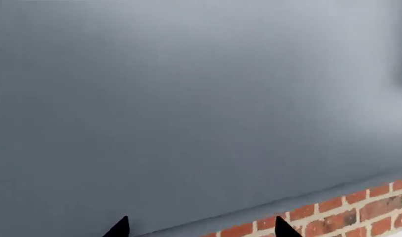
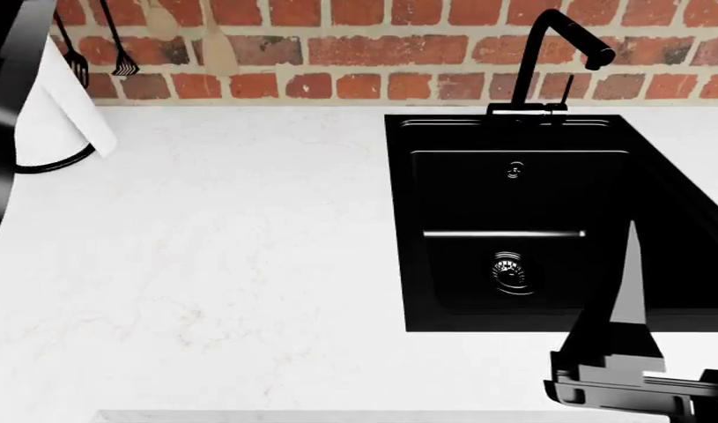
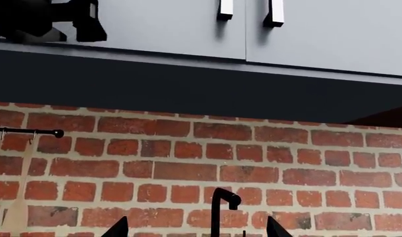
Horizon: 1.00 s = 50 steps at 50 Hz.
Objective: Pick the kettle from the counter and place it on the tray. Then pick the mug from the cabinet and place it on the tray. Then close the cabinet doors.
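I am looking down over the counter (image 2: 218,264), a white, faintly marbled top with the black sink (image 2: 523,220) set into it on my right side and a black tap (image 2: 552,53) rising behind the sink. No tray or mug is showing in any of my views. The white kettle (image 2: 53,115) is standing at the far left of the counter, by the brick wall (image 2: 371,53), where utensils (image 2: 100,44) are hanging.

My left gripper (image 1: 202,228) is facing a plain grey cabinet door (image 1: 187,98) at close range; its two black fingertips (image 1: 119,229) are standing spread apart, with nothing between them, and bricks are showing just past the door's edge.

My right gripper (image 3: 196,228) is pointing at the brick wall, fingertips likewise apart and holding nothing, with the tap's spout between them farther off. Above the wall, the grey doors are sitting shut, their two metal handles (image 3: 250,11) side by side. My left arm (image 3: 46,19) is reaching up against the door beside them.
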Tool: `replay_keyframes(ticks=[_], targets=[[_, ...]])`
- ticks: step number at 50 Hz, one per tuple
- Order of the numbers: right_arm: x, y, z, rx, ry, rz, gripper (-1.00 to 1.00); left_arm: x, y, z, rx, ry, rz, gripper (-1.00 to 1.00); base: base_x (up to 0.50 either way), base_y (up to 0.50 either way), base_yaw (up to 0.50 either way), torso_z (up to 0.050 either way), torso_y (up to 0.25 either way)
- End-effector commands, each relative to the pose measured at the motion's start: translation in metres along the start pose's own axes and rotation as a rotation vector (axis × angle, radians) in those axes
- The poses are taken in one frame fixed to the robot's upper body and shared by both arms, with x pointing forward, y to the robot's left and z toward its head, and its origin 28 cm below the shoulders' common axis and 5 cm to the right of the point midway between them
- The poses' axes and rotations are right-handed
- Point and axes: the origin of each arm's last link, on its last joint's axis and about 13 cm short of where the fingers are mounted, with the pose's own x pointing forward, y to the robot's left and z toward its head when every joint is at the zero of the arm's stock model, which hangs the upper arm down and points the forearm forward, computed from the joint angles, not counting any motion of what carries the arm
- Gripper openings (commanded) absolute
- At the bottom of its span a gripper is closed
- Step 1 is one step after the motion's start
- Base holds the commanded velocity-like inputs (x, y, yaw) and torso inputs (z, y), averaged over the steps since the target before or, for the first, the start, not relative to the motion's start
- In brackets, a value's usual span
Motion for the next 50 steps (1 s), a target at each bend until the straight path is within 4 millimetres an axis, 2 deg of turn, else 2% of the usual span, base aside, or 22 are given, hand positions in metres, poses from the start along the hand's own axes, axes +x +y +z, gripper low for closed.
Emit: replay_keyframes(ticks=[1, 13, 16, 20, 27, 30, 32, 36, 39, 50], targets=[[-0.001, 0.001, 0.0, 0.0, 0.001, 0.002, 1.0, 0.012, 0.018, -0.032, -0.342, 0.13, 0.066, 1.0, 0.0, 0.0, 0.0, 0.0, 0.0], [0.0, 0.002, -0.001, -0.002, 0.007, 0.005, 1.0, 0.02, 0.018, -0.072, -0.355, 0.212, 0.082, 1.0, 0.01, 0.0, 0.0, 0.0, 0.0], [0.0, 0.002, -0.001, -0.002, 0.006, 0.007, 1.0, 0.017, 0.018, -0.062, -0.389, 0.187, 0.055, 1.0, 0.02, 0.0, -0.01, 0.0, 0.0], [0.0, 0.002, 0.0, 0.0, 0.0, 0.01, 1.0, 0.0, 0.018, -0.034, -0.419, 0.098, 0.001, 1.0, 0.01, 0.0, -0.01, 0.0, 0.0], [0.004, -0.007, 0.007, -0.002, -0.038, -0.001, 1.0, -0.063, 0.019, 0.018, -0.39, -0.136, -0.08, 1.0, 0.0, 0.0, 0.0, 0.0, 0.0], [0.004, -0.011, 0.011, 0.005, -0.056, -0.002, 1.0, -0.095, 0.022, 0.027, -0.382, -0.225, -0.097, 1.0, 0.0, 0.0, 0.0, 0.0, 0.0], [0.005, -0.013, 0.012, 0.003, -0.066, -0.003, 1.0, -0.116, 0.023, 0.026, -0.378, -0.269, -0.109, 1.0, 0.0, 0.0, 0.0, 0.0, 0.0], [0.007, -0.014, 0.014, -0.006, -0.077, -0.001, 1.0, -0.159, 0.024, 0.016, -0.361, -0.349, -0.131, 1.0, 0.0, 0.0, 0.0, 0.0, 0.0], [0.009, -0.016, 0.016, -0.013, -0.09, -0.005, 1.0, -0.187, 0.023, 0.0, -0.354, -0.378, -0.148, 1.0, 0.0, 0.0, 0.0, 0.0, 0.0], [0.008, -0.023, 0.022, -0.028, -0.123, -0.01, 1.0, -0.26, 0.018, -0.071, -0.377, -0.385, -0.206, 1.0, 0.0, 0.0, 0.0, 0.0, 0.0]])
